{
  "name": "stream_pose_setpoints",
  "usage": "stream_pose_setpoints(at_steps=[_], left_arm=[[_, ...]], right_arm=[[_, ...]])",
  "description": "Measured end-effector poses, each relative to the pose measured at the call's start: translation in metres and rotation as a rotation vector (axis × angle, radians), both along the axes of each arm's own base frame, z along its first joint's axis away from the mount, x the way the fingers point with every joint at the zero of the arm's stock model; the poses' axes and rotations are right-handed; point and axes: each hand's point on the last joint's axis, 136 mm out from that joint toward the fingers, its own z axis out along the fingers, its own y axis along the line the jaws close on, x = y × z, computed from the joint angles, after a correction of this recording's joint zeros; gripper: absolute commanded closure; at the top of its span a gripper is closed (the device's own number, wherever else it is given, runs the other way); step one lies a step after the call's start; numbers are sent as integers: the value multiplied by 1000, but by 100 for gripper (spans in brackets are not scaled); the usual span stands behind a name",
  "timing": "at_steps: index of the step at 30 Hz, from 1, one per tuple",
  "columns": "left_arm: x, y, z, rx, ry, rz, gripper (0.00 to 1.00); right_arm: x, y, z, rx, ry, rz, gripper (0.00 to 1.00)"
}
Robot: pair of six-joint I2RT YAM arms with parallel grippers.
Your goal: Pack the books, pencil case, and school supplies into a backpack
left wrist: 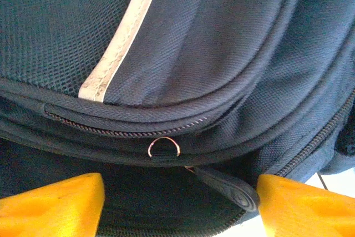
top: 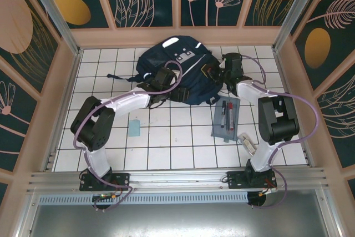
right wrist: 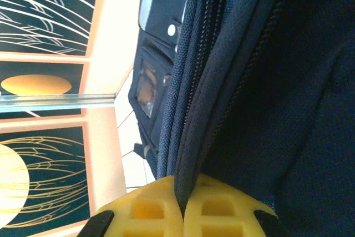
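The backpack (top: 180,62) lies at the far side of the tabletop (top: 166,148). Right gripper (right wrist: 182,206) is pinched on its edge seam, probably to anchor it. Left gripper (left wrist: 180,201) is spread wide, straddling the zipper pull (left wrist: 228,188), apparently ready to open it. The pencil case (top: 226,119) lies outside, beside the right arm.

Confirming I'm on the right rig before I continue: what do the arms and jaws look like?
Left arm and right arm have white links, bulky black joint housings and looping purple cables. The jaws are yellow-orange blocks; the right pair has square recesses.
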Motion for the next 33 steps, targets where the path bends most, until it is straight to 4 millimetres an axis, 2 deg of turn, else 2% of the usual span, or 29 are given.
stream_pose_setpoints(at_steps=[3,8,11,13,18,21,27,33], left_arm=[[1,-2,-8,-11,19,12,51],[6,-12,-19,-35,46,9,64],[6,-17,-29,-39,68,-5,81],[6,-16,-33,-33,71,-5,99],[8,-10,-31,-15,50,-3,100],[10,3,-28,-11,43,15,100],[21,42,-26,6,38,86,100],[27,56,-17,22,4,113,100]], right_arm=[[-3,1,-3,1,5,1,100],[-6,0,2,1,-10,-1,100],[-7,-1,2,-2,-10,-5,100],[-9,-1,1,-5,-6,-4,100],[-12,-3,5,-21,-21,3,100],[-16,-5,3,-30,-21,4,100],[-23,-12,-2,-59,-23,-5,100],[-25,-14,0,-81,-36,0,100]])
